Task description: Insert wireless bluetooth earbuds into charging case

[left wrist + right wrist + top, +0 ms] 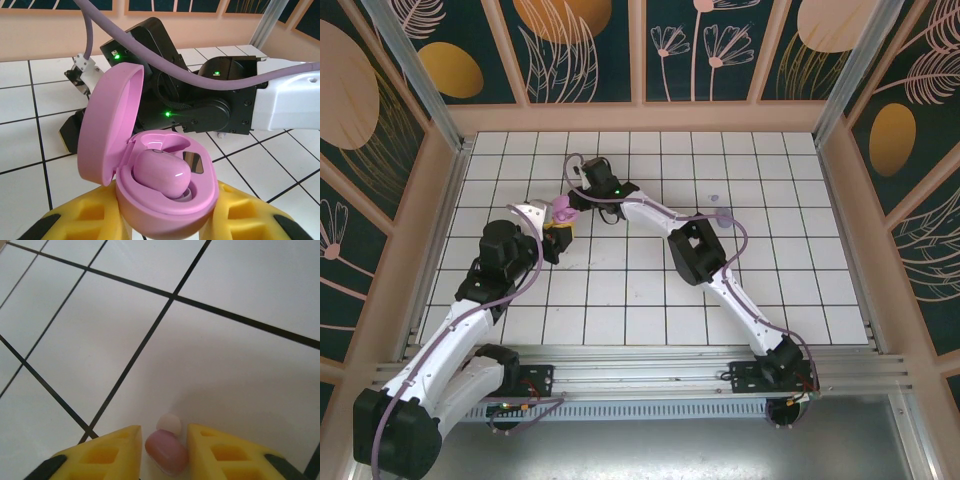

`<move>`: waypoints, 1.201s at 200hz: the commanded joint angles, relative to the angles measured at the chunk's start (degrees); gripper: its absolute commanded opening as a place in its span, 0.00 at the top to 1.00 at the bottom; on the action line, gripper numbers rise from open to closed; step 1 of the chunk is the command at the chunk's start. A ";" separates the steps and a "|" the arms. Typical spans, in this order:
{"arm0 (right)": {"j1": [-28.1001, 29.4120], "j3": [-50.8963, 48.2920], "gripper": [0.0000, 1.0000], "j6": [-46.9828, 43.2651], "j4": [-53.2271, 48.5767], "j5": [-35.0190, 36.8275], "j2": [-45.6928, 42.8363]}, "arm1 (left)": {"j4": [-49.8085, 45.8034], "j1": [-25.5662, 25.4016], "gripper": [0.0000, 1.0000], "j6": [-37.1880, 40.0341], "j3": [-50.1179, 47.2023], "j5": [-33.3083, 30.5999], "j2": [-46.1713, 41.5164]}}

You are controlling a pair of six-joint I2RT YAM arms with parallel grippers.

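Observation:
My left gripper (167,227) is shut on the base of a pink charging case (150,210), its yellow fingers (240,210) on either side. The case's lid (107,125) stands open to the left, and one pink earbud (160,172) sits in a socket. From above, the case (561,208) is at the left gripper (560,224), left of centre. My right gripper (164,440) is low over a white tile, its fingers closing around a second pinkish-lilac earbud (167,451) with a pale ear tip. The right gripper (584,170) is just beyond the case.
The right arm's black wrist (200,100) and a purple cable (150,55) cross close behind the open case. A small purplish speck (713,197) lies on the tiles to the right. Peach walls (640,117) ring the white tiled floor.

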 commanded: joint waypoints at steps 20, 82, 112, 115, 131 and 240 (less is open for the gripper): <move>0.53 0.84 0.78 -1.77 -6.05 1.85 0.31 | -0.64 0.38 0.96 0.08 2.25 -0.68 -1.02; -1.12 -9.77 0.82 -1.34 -5.90 -0.67 -9.42 | -1.10 0.34 0.96 0.26 3.22 -0.96 -0.94; -1.60 -17.27 0.83 -1.87 -6.21 -2.29 -15.17 | -0.93 0.40 0.96 0.00 3.49 -0.72 -0.59; -1.58 -18.34 0.83 -2.05 -6.13 -2.50 -15.90 | -0.93 0.41 0.96 -0.01 3.49 -0.68 -0.54; -1.67 -25.91 0.84 -3.35 -4.58 -3.45 -20.52 | -0.76 0.41 0.96 -0.01 3.41 -0.42 -0.41; -4.99 -65.07 0.69 -13.49 0.69 -14.36 -43.50 | 2.53 0.40 0.96 -0.87 0.57 1.29 0.82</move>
